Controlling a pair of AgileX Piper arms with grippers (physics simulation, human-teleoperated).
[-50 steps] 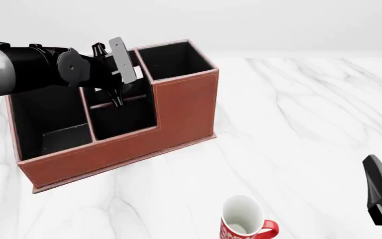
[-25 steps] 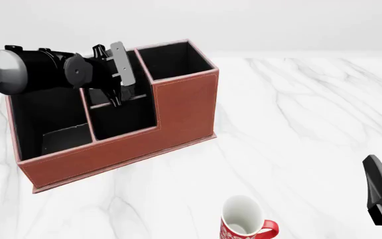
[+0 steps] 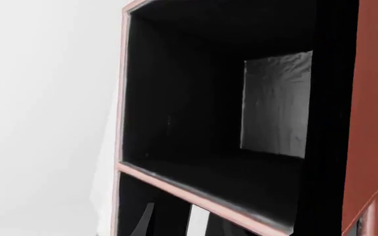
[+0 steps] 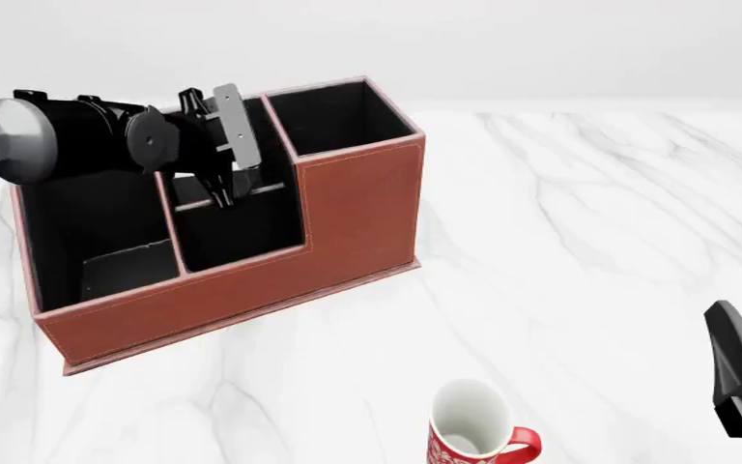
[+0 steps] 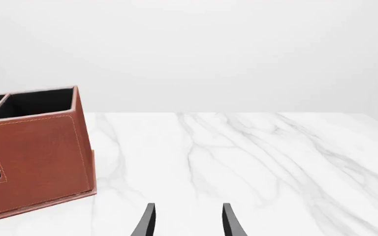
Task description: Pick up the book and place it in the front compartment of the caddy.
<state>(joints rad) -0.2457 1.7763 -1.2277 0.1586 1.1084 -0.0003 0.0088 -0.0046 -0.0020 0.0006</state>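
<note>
Red-brown caddy sits at 10 o'clock on the marble table. Your left gripper hangs over its middle section, fingertips pointing down just behind the front compartment, at the low divider there. Left wrist view: two dark fingers show, with a white strip between them that looks like the page edge of the book. The strip lies in the pocket next to the deep black one the camera looks into. The rest of the book is hidden, so I can't tell if it's gripped or loose. Right gripper is at 4 o'clock, well apart from the caddy, jaws apart and holding nothing. Mug stands upright at 6 o'clock.
</note>
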